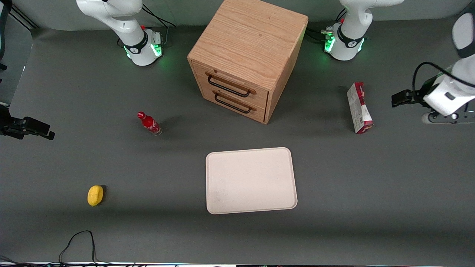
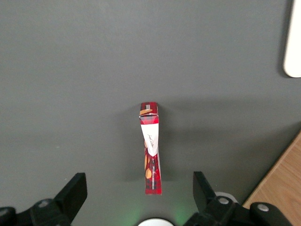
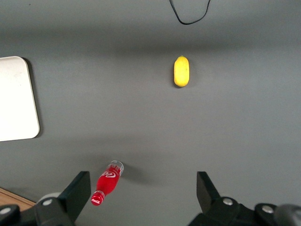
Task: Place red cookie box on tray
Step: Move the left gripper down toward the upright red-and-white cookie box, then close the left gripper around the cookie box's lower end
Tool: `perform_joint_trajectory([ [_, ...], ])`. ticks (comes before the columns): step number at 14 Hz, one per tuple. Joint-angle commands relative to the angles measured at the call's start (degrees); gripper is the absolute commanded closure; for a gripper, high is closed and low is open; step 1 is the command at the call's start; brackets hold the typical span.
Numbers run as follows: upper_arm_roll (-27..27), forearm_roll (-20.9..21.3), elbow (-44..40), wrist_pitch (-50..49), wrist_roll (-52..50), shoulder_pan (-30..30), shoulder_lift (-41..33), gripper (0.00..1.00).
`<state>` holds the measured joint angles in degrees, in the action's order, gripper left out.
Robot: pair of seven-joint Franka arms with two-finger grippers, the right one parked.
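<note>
Gripper (image 2: 136, 195) spread above red cookie box (image 2: 151, 148)

The dark grey table (image 3: 141, 108) fills the right wrist view. A red soda bottle (image 3: 107, 182) stands on it, its cap and printed label visible from above. Two rounded corners and a short edge of the cream-white tray (image 3: 16, 101) enter the view, well apart from the bottle. A yellow oval object (image 3: 181, 71) lies on the table, well apart from the bottle and from the tray. A loop of black cable (image 3: 188, 14) lies near the yellow object. A sliver of wooden cabinet (image 3: 11, 197) shows close to the bottle. The left arm's gripper does not appear here.
</note>
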<state>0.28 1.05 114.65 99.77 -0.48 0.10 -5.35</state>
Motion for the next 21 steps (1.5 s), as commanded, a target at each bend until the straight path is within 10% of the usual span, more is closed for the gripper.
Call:
perform_joint_trajectory([
  [1,-3.61,-0.26,17.68,10.68,-3.29,2.27,-9.41,0.0],
  [8,-7.4,0.61,40.89,39.41,-6.73,3.59,-10.65,0.0],
  [17,-7.14,1.41,47.95,53.43,-6.73,3.59,-3.89,0.02],
  [19,-6.96,1.5,47.95,53.69,-6.64,3.59,-3.01,0.15],
  [21,-6.79,1.58,47.86,53.78,-6.29,3.59,-2.74,0.53],
])
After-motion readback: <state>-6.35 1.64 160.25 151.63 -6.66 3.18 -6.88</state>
